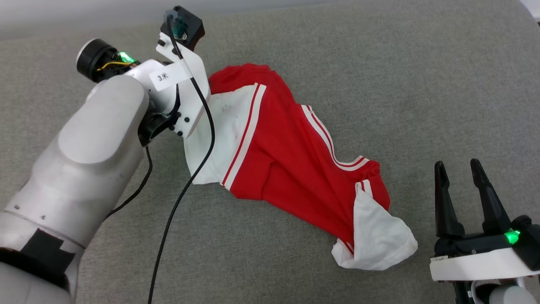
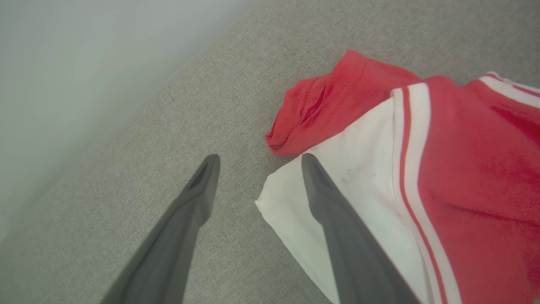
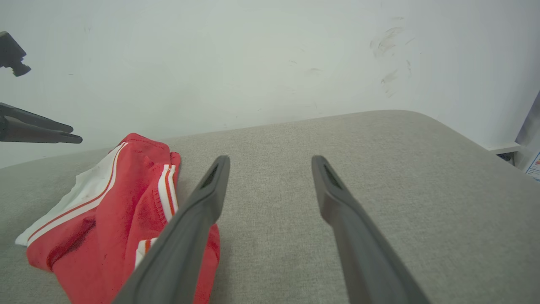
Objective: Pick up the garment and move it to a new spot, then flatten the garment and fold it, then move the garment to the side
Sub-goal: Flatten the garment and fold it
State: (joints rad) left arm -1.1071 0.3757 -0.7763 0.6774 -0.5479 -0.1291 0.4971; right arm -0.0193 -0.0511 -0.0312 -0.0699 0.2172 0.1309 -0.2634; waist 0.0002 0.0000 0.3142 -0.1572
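Observation:
The garment (image 1: 291, 156) is a red T-shirt with white sleeves and striped trim, lying crumpled in a diagonal heap on the grey cushion (image 1: 379, 67). My left arm (image 1: 101, 139) reaches over its upper white sleeve (image 1: 219, 139), and the wrist hides the fingers in the head view. Seen from the left wrist, the left gripper (image 2: 259, 157) is open, one finger (image 2: 337, 211) over the white sleeve edge, the other (image 2: 190, 211) over bare cushion. My right gripper (image 1: 457, 164) stands open and empty, just right of the garment's lower white sleeve (image 1: 379, 236). From the right wrist, the right gripper (image 3: 271, 158) has the garment (image 3: 109, 202) to its left.
A black cable (image 1: 185, 185) hangs from the left wrist across the cushion beside the garment. A pale wall (image 3: 253, 63) rises behind the cushion's far edge. The cushion's rounded corner (image 3: 455, 126) falls away at the right, with a ledge (image 3: 502, 148) beyond.

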